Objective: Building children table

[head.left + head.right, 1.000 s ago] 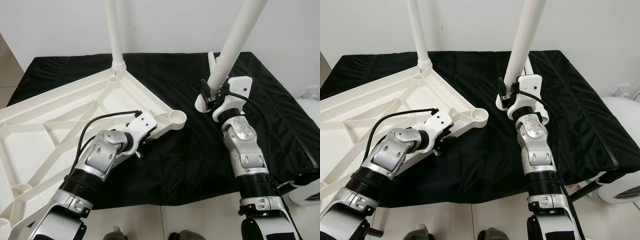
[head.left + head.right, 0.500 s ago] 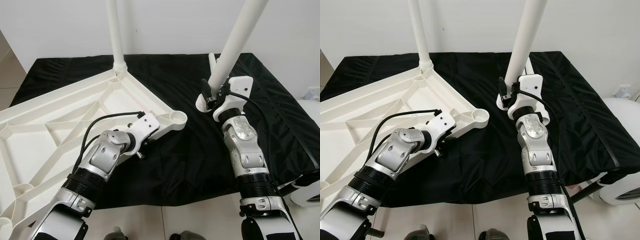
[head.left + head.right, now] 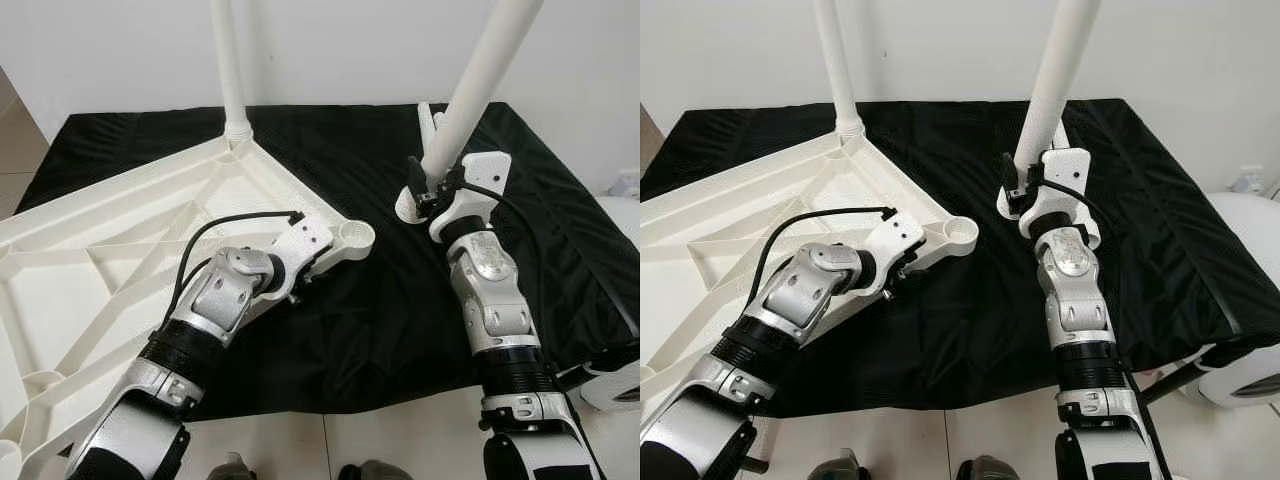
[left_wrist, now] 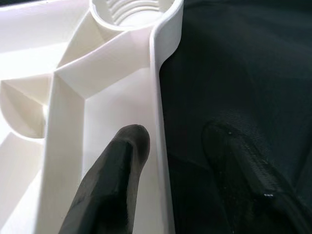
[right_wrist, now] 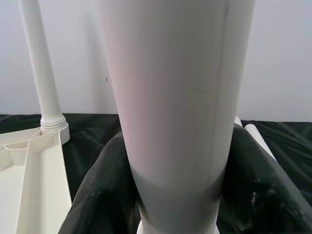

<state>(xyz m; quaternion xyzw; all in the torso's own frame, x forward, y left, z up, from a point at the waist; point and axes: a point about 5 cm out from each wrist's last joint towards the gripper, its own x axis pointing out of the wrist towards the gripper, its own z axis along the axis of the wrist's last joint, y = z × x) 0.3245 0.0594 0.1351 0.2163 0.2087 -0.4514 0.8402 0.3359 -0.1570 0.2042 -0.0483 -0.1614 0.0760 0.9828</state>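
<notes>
While the upturned white tabletop (image 3: pixel 150 230) is lying on the black cloth (image 3: pixel 370 300), the left pincer (image 4: pixel 168 161) is straddling its rim with fingers spread, just short of an empty corner socket (image 3: pixel 354 234). The right pincer (image 5: pixel 178 195) is gripping a tilted white leg (image 3: pixel 478 85), another leg (image 3: pixel 228 65) standing beyond.

White ribbed plastic tabletop (image 3: pixel 120 250): worktop's (image 3: pixel 340 330) left half, overhanging left edge; upright leg (image 3: pixel 232 70) in far corner; second leg (image 3: pixel 470 100) right of it.
</notes>
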